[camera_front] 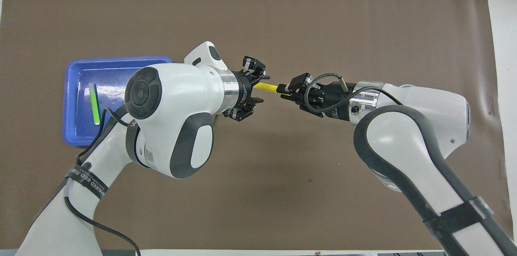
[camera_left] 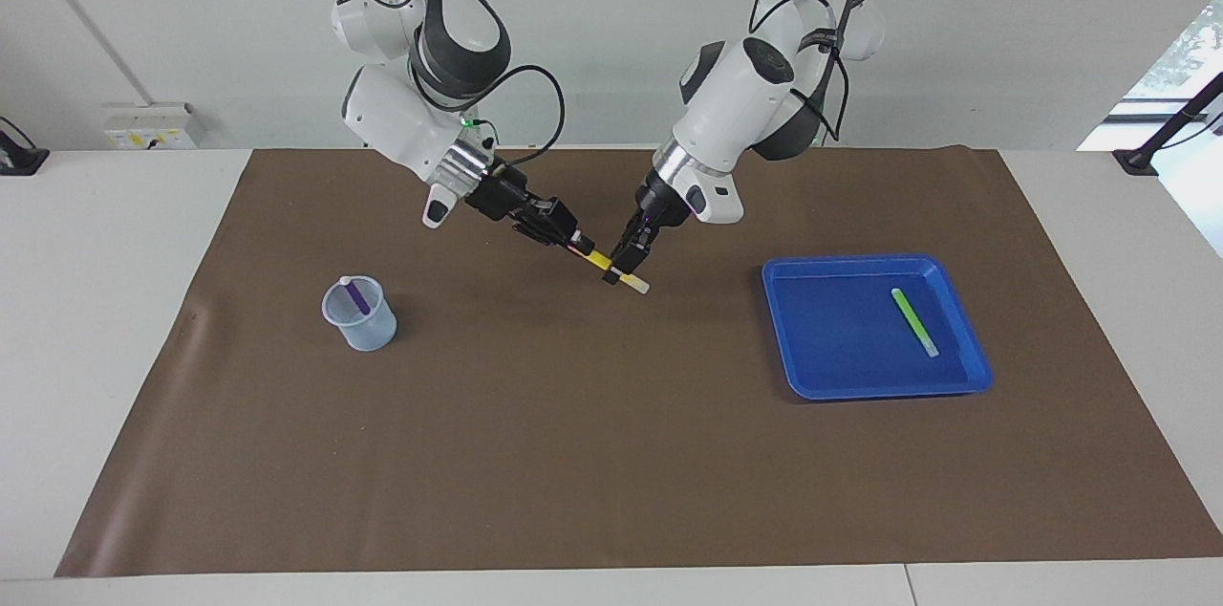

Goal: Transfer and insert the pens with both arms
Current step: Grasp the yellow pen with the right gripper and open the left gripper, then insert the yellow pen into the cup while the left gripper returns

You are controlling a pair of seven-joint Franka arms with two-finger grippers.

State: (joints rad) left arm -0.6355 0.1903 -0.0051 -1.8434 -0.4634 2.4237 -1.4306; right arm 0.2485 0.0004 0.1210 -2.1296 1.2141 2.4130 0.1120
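Note:
The yellow pen hangs in the air over the middle of the brown mat, between both grippers; it also shows in the overhead view. My left gripper is open around it near its whitish end. My right gripper is shut on its other end, in line with the pen. The purple pen stands tilted in the clear cup toward the right arm's end. The green pen lies flat in the blue tray toward the left arm's end; it also shows in the overhead view.
The brown mat covers most of the white table. The cup and the tray stand on it, wide apart. In the overhead view the cup is hidden under the right arm.

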